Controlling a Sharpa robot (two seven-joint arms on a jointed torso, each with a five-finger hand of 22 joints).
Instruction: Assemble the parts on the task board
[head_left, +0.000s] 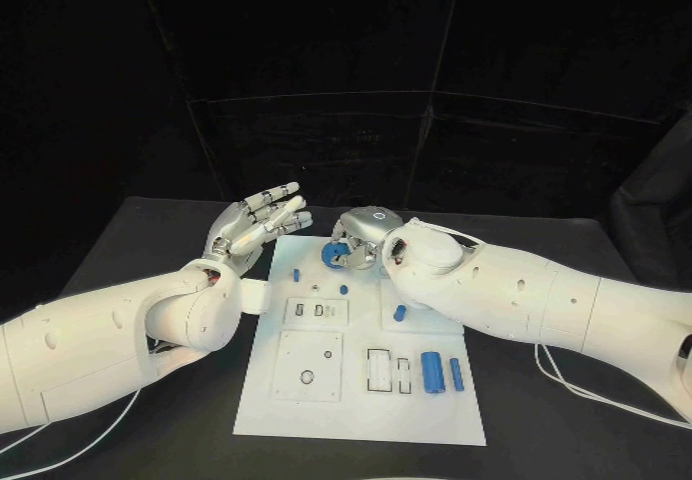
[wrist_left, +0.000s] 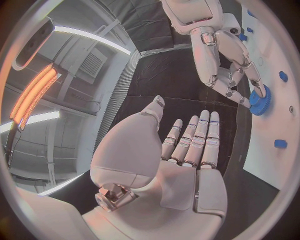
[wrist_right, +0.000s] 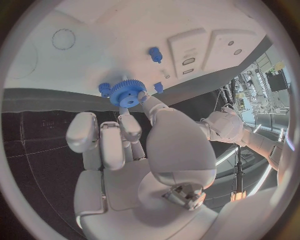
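The white task board (head_left: 361, 400) lies in the middle of the black table. A blue gear (head_left: 338, 256) sits at the board's far edge. My right hand (head_left: 369, 236) pinches the gear's rim between thumb and fingers, seen close in the right wrist view with the gear (wrist_right: 128, 93) at the fingertips (wrist_right: 129, 123). In the left wrist view the right hand (wrist_left: 226, 62) comes down on the gear (wrist_left: 259, 100). My left hand (head_left: 260, 225) is raised over the board's far left corner, palm (wrist_left: 187, 160) flat, fingers spread, holding nothing.
Small blue pegs (head_left: 296, 272) (head_left: 343, 289) (head_left: 400, 312) stand on the board's far half. Two blue cylinders (head_left: 430, 372) (head_left: 457, 374) lie at its near right, beside rectangular slots (head_left: 378, 368). A white block with an oval hole (head_left: 307, 368) lies near left.
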